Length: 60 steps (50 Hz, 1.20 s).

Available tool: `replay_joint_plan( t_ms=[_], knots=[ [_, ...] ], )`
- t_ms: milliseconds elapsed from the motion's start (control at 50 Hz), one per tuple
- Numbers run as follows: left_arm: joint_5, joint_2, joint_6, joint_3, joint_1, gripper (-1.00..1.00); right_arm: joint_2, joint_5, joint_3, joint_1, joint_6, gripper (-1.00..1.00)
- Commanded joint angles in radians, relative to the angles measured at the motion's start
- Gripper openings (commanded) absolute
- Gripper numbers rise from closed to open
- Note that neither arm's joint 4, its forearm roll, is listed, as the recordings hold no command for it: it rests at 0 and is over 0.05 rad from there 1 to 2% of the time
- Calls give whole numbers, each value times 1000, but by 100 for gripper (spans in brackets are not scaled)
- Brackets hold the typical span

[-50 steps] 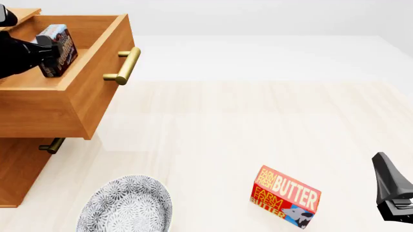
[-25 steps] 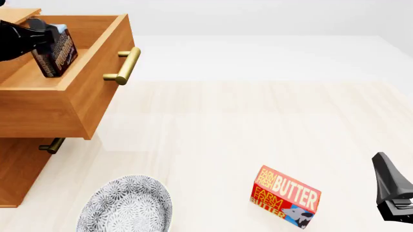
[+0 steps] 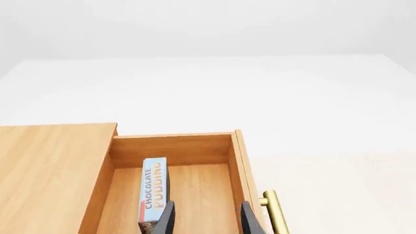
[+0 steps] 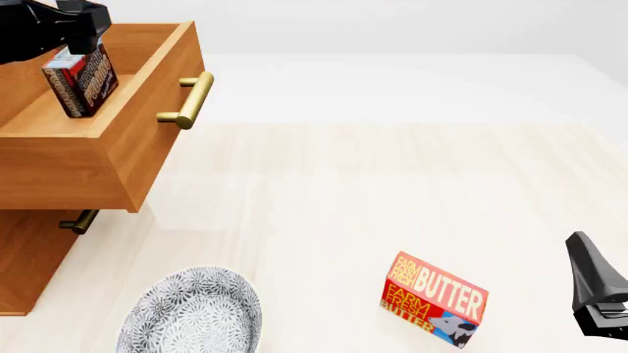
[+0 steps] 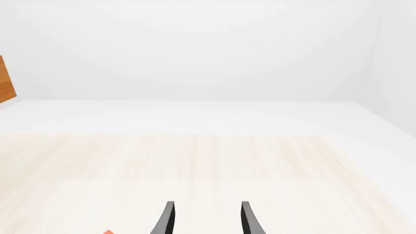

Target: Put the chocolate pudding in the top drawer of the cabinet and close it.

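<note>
Chocolate pudding stood on edge inside open top drawer. Left claw spread above it, apparently clear. Right claw spread, empty.

Warm wood, brass, and one loud red box on a pale table.

The cabinet and drawer are light orange-brown wood with brass handles. The pudding is dark brown below with white lettering, light blue and white above, red letters on its edge. The butter box is red-orange with cream-yellow lettering and a blue corner patch, perhaps a picture, too small to tell. The plate is white with a dense grey speckled pattern. The table is pale cream wood grain, the backdrop white-grey. Both grippers, left and right, are black.
</note>
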Motion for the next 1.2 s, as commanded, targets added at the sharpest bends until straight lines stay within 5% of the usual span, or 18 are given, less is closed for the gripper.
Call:
replay_joint_plan(
  t_ms=[20, 580, 680, 1200],
  knots=[
    [21, 8, 2, -51, -78, 100, 0, 0, 0, 0, 0, 100],
    [-4, 125, -101, -154, -272, 100, 0, 0, 0, 0, 0, 100],
    [-50, 122, -202, -135, -321, 100, 0, 0, 0, 0, 0, 100],
    [18, 305, -256, -296, -448, 100, 0, 0, 0, 0, 0, 100]
  ],
)
